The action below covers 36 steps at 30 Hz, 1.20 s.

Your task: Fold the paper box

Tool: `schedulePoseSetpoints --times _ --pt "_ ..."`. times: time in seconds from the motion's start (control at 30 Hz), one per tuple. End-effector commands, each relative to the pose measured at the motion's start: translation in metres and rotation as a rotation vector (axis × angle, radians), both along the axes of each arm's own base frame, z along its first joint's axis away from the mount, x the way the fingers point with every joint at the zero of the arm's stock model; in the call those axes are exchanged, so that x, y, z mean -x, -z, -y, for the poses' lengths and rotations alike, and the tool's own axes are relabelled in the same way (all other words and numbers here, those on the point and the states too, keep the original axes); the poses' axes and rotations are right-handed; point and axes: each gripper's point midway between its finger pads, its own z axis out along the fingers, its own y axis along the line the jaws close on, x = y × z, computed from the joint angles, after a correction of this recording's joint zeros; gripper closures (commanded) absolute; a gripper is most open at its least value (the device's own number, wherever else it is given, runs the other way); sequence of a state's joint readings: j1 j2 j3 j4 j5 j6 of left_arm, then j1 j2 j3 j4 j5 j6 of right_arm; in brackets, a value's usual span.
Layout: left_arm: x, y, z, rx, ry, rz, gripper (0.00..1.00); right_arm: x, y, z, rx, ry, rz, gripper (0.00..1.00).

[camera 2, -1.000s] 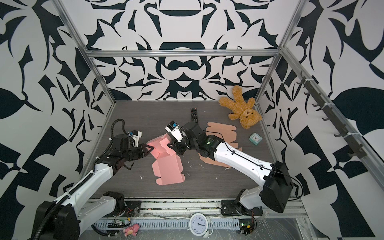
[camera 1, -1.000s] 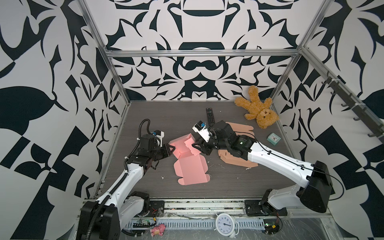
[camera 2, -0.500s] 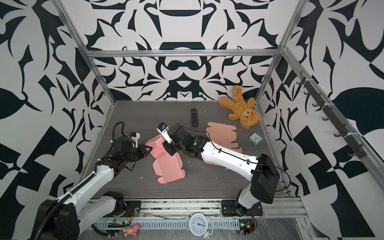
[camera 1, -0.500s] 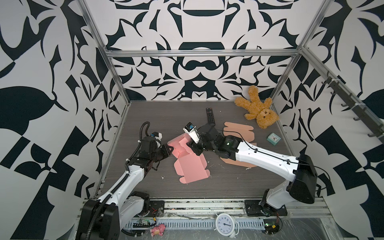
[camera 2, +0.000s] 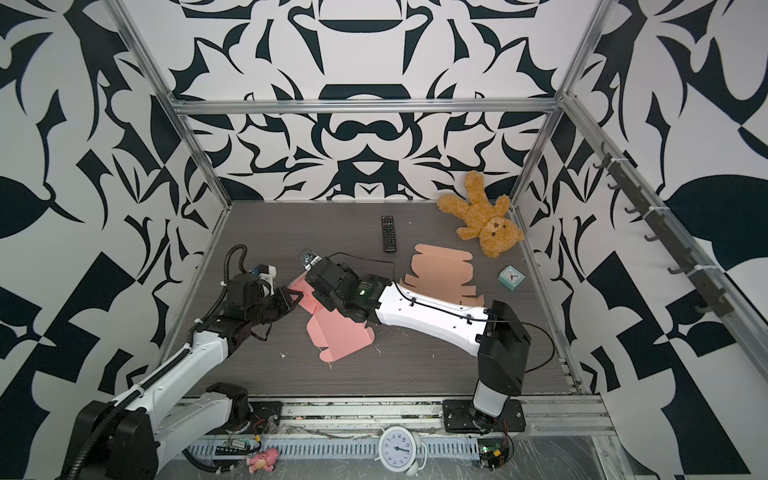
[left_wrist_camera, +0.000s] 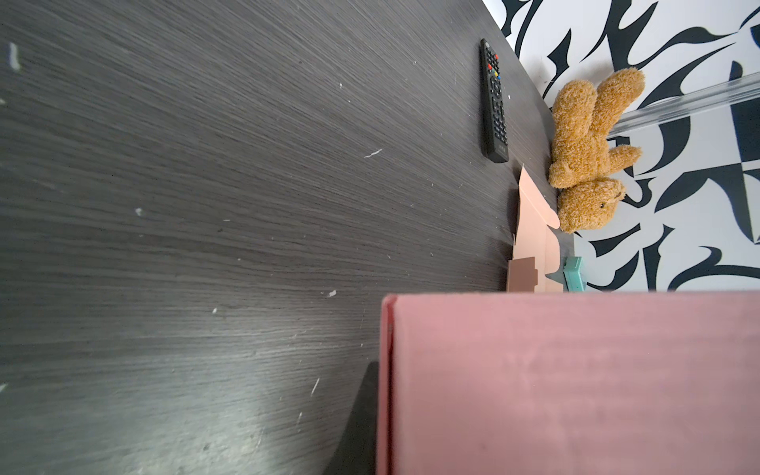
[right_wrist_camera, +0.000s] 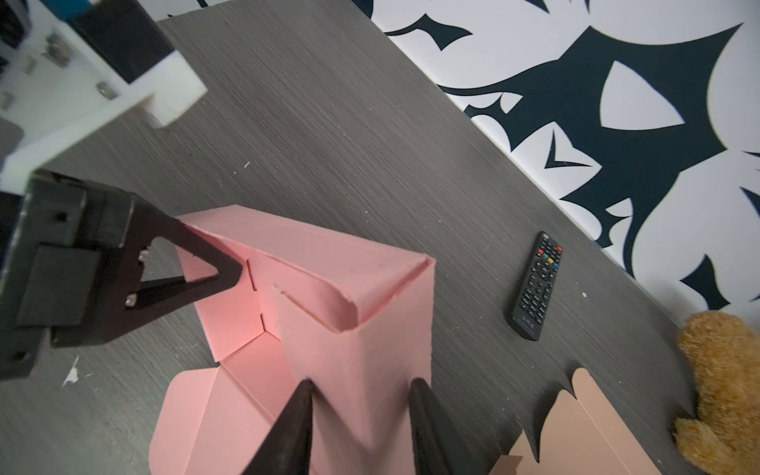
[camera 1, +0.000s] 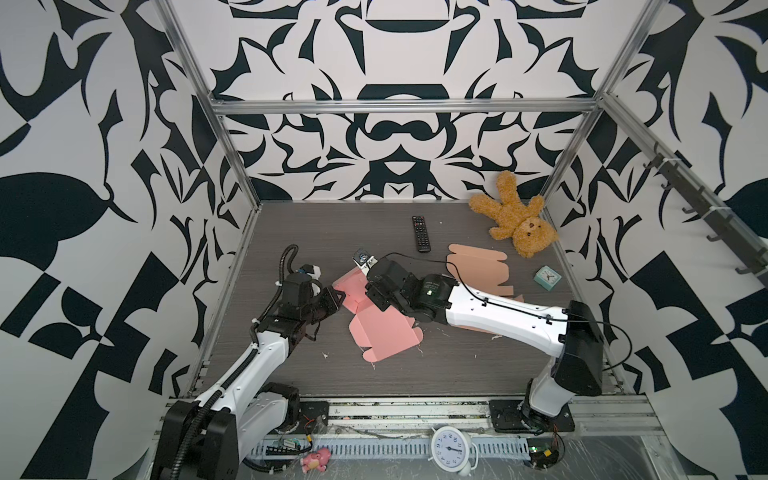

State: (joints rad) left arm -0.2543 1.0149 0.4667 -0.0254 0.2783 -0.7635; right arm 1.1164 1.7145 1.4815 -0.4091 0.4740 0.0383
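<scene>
The left claw point(right_wrist_camera: 230, 272) is clenched on the edge of the pink box's point(camera 1: 384, 332) raised end wall, pinching it at the tips. The right claw point(right_wrist_camera: 357, 384) straddles the next upright wall, one finger on each side; whether it squeezes I cannot tell. The box sits on the table point(camera 1: 415, 374) between both claws, its flat lid spread on their near side.

Dark wood-grain counter point(camera 1: 457, 370): pink paper box point(camera 1: 382, 332) mid-left, tan flat blank point(camera 1: 478, 266) right of it, remote point(camera 1: 421, 233) behind, teddy bear point(camera 1: 515, 220) back-right corner, teal clock point(camera 1: 547, 277) right edge, white scraps point(camera 1: 325, 355) scattered.
</scene>
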Motion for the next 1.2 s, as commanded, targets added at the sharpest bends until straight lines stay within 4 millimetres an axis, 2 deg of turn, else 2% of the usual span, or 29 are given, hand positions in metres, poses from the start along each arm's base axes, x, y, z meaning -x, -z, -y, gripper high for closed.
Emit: schedulePoseSetpoints --times 0.0,0.27,0.4,0.57,0.67,0.87,1.07,1.17 --pt "-0.004 -0.01 0.002 0.04 -0.024 0.025 0.88 -0.008 -0.02 0.004 0.07 0.066 0.101 0.62" --pt "-0.006 -0.024 0.008 0.066 -0.012 0.055 0.88 -0.018 -0.023 0.006 0.16 0.132 0.173 0.66" --pt "-0.006 -0.029 0.011 0.08 -0.002 0.057 0.88 -0.022 -0.03 0.005 0.181 0.152 0.203 0.79" --pt "-0.009 -0.037 0.014 0.1 -0.003 0.063 0.89 -0.026 -0.037 0.004 0.227 0.179 0.242 0.83" --pt "-0.01 -0.043 0.016 0.112 0.002 0.069 0.89 -0.027 -0.04 0.003 0.237 0.188 0.257 0.83" --pt "-0.011 -0.052 0.019 0.125 0.006 0.085 0.89 -0.032 -0.044 0.003 0.247 0.212 0.292 0.75" --pt "-0.01 -0.052 0.023 0.127 0.018 0.083 0.89 -0.038 -0.046 0.008 0.256 0.234 0.306 0.77" --pt "-0.01 -0.052 0.024 0.129 0.021 0.083 0.89 -0.042 -0.042 0.013 0.268 0.245 0.303 0.85"
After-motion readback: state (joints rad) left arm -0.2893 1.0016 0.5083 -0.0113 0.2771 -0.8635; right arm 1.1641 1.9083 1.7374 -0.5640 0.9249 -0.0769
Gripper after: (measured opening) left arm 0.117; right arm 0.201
